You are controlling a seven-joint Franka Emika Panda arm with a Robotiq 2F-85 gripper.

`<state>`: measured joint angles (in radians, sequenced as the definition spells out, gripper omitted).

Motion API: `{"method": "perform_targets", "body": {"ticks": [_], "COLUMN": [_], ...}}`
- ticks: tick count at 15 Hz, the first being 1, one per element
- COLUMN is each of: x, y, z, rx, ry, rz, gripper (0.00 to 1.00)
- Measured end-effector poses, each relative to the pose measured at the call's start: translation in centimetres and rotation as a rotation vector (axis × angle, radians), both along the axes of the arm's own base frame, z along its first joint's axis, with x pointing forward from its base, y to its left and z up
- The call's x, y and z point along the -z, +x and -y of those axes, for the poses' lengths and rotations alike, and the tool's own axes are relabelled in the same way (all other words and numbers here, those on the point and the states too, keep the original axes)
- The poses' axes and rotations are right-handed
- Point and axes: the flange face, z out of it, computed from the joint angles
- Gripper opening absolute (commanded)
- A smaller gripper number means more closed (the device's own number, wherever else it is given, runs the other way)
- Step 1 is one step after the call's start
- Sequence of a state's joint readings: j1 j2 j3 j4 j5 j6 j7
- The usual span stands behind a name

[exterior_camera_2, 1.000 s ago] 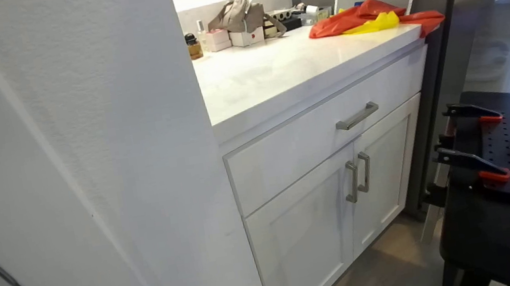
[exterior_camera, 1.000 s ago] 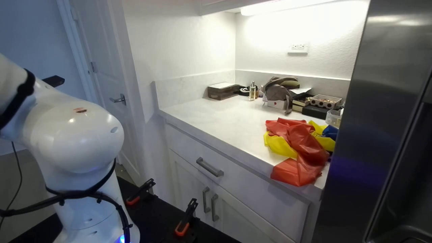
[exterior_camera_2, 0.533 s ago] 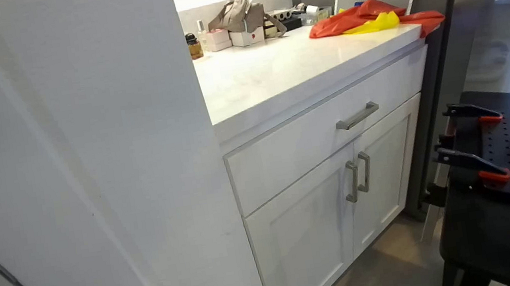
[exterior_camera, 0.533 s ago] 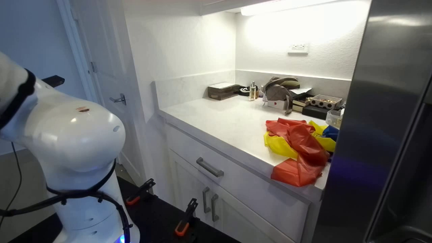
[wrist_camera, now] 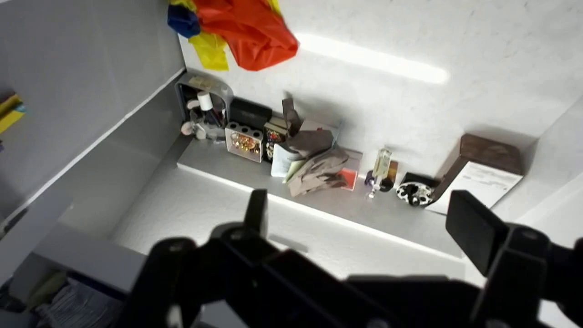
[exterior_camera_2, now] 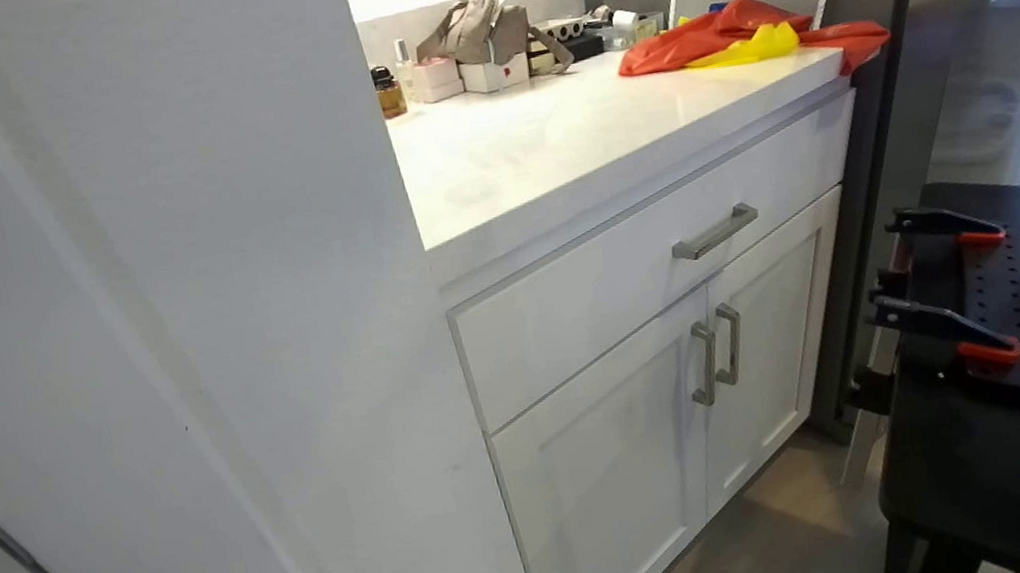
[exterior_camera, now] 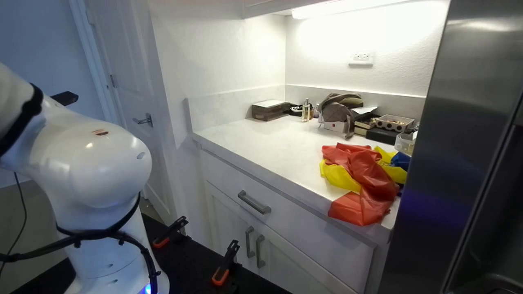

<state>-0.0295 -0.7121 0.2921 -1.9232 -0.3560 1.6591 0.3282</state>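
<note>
My gripper shows in the wrist view with its black fingers spread wide and nothing between them; both exterior views leave it out. Beyond it, along the back of the white counter, sit a brown cloth bag, a glass bottle, a dark brown box with a white top, and a spotted box of beads. A clear bin stands in the corner. Crumpled red, yellow and blue fabric lies at the counter's fridge end, its red part hanging over the front edge. The gripper touches none of these.
A steel refrigerator borders the counter. Below are a drawer handle and two cabinet doors. Clamps hold a perforated plate on the black table carrying the arm. A wall hides the counter's near end in an exterior view.
The arm's large white joint has shifted very slightly to the right in an exterior view. Fabric and counter items have stayed where they were.
</note>
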Motion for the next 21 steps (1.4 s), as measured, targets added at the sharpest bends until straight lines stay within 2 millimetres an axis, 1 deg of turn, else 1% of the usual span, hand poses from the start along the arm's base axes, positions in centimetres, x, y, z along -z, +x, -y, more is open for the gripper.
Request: {"method": "perform_targets", "body": {"ticks": [4, 7, 10, 14, 21], "x": [0.1, -0.1, -0.8, -1.6, -2.1], "y": [2.0, 3.3, 4.5, 6.0, 8.4], "z": [1.0, 2.2, 3.8, 5.6, 7.7], "rx": [0.011, 0.014, 0.012, 0.001, -0.029], "ry": [-0.037, -0.053, -0.056, -0.056, -0.058], "rz": [0.137, 0.222, 0.301, 0.384, 0.493], "gripper": [1.0, 1.0, 1.0, 1.0, 1.0]}}
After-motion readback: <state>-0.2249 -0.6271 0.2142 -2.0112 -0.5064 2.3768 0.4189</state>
